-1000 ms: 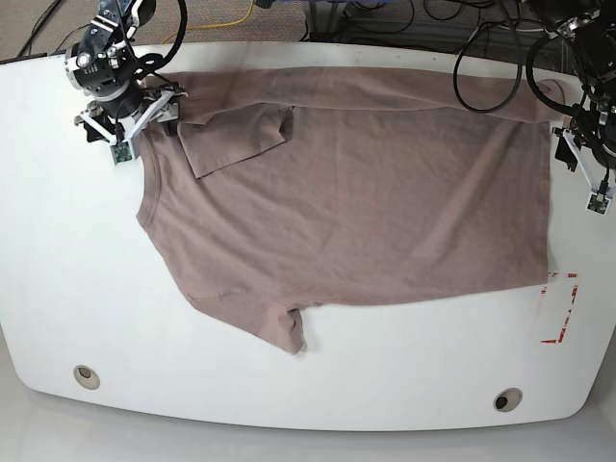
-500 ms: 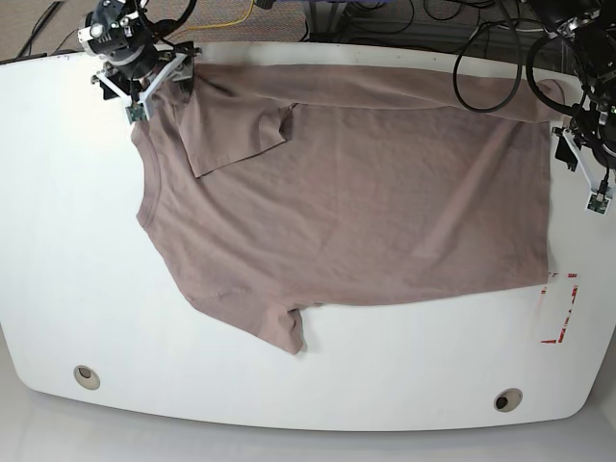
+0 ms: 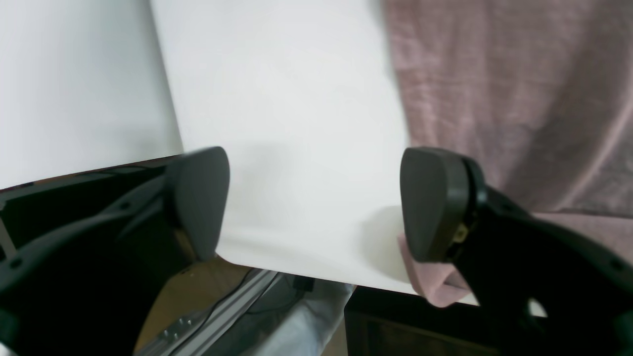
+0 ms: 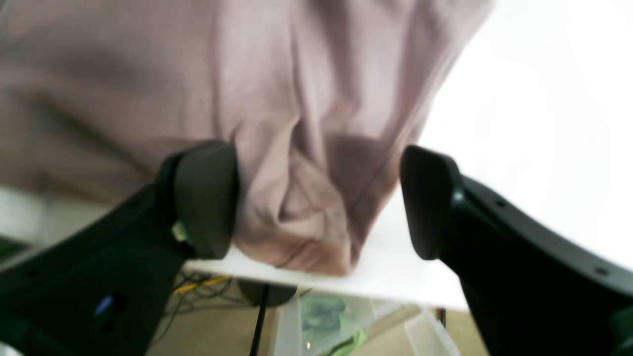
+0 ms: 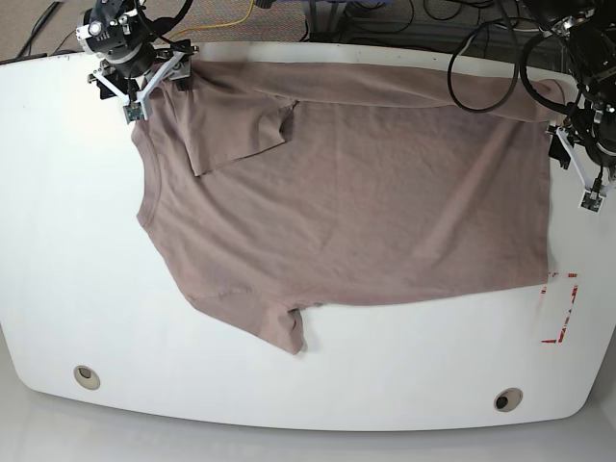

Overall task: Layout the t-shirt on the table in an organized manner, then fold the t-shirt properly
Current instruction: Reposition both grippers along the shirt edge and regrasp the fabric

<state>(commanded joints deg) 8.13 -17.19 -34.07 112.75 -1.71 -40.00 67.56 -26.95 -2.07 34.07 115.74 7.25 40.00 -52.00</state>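
Flattening the far edge, 2 arms at the far corners

T-shirt (image 5: 356,202) lies spread over the far and middle part of the table (image 5: 192,385), its far edge turned over in a strip. At the far corner on my right side the cloth is bunched; 1 sleeve-like flap points toward the near edge.

Right gripper (image 4: 319,202): fingers parted, the bunched corner between them, no pinch visible. Left gripper (image 3: 314,202): fingers parted, 1 of them over the shirt's side edge, bare tabletop between.

Step, as I judge it: take both far corners and straighten that edge before any fold. For the right, I would lower until the tips straddle the cloth, close on the outer layer only, then draw outward gently. For the left, I would shift inward over the cloth before closing; closing here would likely miss. Pull level and low, or the body may skew.
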